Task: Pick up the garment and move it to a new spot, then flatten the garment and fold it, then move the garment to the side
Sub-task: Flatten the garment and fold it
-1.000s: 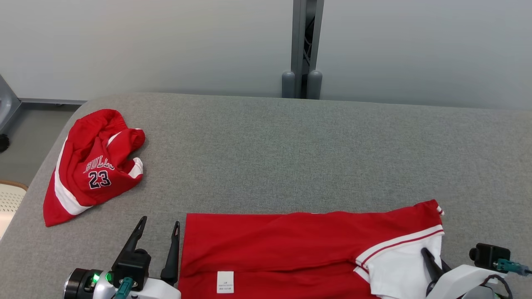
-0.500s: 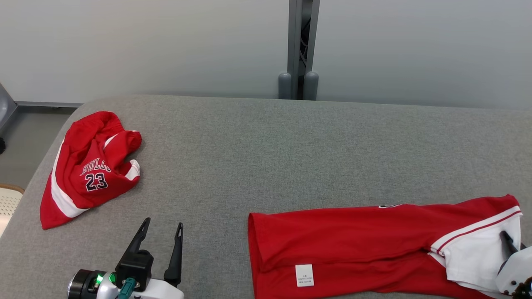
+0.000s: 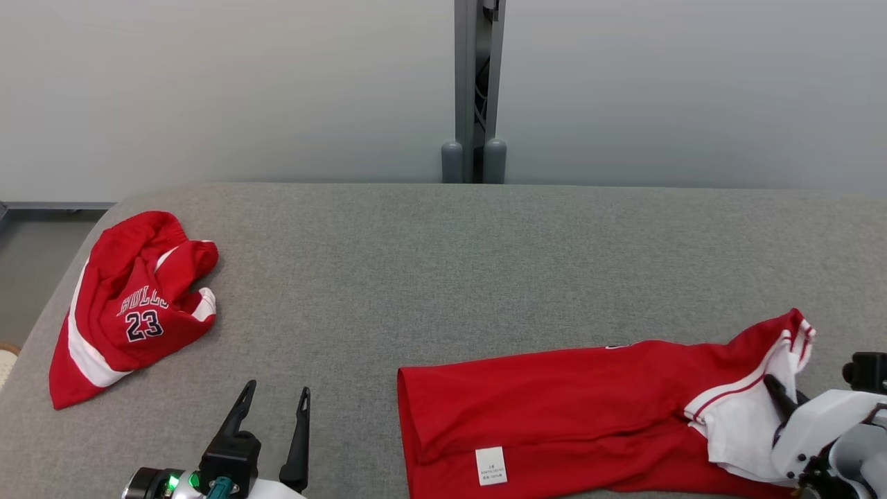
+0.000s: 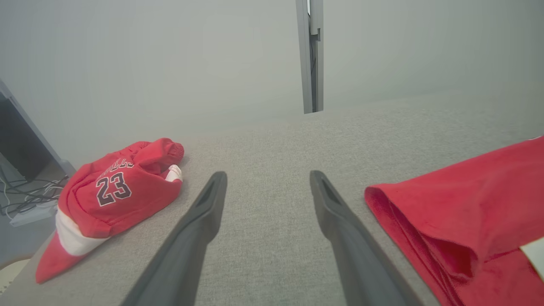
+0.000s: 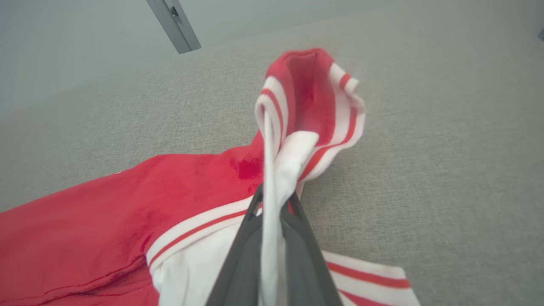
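Clamping the white-trimmed end of the garment [image 3: 554, 402], the right hand [image 5: 274, 197] is at the lower right of the head view, its fingers pressed together on the cloth. The left hand [image 3: 277, 389] is at the lower left, fingers apart and empty, pointing up the frame. The desk [image 3: 443, 263] carries a grey fabric cover; behind it stand a pale wall and a grey post [image 3: 475, 83]. The garment lies at lower centre-right, long axis left to right, folded edge leftward. Crumpled red shorts [image 3: 132, 305] lie at the left.
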You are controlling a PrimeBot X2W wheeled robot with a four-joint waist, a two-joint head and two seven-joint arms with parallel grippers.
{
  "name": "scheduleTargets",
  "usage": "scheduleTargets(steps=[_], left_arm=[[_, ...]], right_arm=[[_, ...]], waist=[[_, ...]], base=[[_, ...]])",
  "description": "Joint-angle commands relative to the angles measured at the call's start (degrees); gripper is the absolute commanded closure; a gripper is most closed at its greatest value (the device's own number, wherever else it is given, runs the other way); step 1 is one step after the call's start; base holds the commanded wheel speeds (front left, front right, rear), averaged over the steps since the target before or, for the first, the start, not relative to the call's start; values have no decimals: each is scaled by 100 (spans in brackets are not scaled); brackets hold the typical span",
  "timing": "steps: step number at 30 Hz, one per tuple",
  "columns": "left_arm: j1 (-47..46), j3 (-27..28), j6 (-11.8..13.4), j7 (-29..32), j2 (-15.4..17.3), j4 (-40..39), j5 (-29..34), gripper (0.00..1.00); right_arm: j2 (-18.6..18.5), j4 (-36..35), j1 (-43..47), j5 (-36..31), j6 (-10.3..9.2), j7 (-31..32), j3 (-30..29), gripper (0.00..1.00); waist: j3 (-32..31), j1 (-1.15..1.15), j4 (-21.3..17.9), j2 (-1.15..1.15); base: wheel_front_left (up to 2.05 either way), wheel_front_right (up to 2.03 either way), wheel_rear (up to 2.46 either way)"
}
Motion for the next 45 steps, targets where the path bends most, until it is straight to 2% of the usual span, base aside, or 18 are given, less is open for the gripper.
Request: scheduleTargets(steps=[1, 10, 17, 25, 31, 35, 37, 40, 45], left_arm=[[4, 25, 22, -17, 17, -2, -23, 0], [72, 8, -15, -18, -58, 40, -33, 0], [97, 47, -37, -17, -80, 62, -14, 0], [64, 82, -16, -17, -109, 87, -42, 0], [23, 61, -4, -17, -137, 138, -89, 0], [38, 25, -21, -18, -151, 182, -86, 0], [42, 28, -7, -17, -159, 199, -96, 0], [27, 10, -34, -18, -165, 231, -84, 0], [-24, -12, -52, -17, -166, 246, -60, 0]], right_arm=[[34, -83, 73, 86, -2, 56, 17, 100], [200, -1396, 481, 806, -2, 862, -56, 100], [667, -2062, 822, 1187, -1, 1245, -258, 100], [1602, -2146, 801, 1673, -1, 1539, -809, 100], [2093, -1914, 669, 1878, -1, 1669, -1080, 100], [2201, -1860, 746, 2054, -1, 1797, -936, 100], [2214, -1980, 773, 2427, -1, 1804, -813, 100], [2219, -2145, 713, 3096, -1, 1549, -276, 100], [2217, -2066, 498, 3485, 0, 1207, 252, 100]], waist=[[-44, 0, -47, 0], [-188, 0, -190, 0], [-198, 0, -161, 0], [-119, 0, -95, 0], [-105, 0, 39, 0], [-95, 0, 143, 0], [-91, 0, 186, 0], [-67, 0, 283, 0], [-43, 0, 411, 0]], base=[[0, 0, 0], [0, 0, 0], [0, 0, 0], [0, 0, 0], [0, 0, 0], [0, 0, 0], [0, 0, 0], [0, 0, 0], [0, 0, 0]])
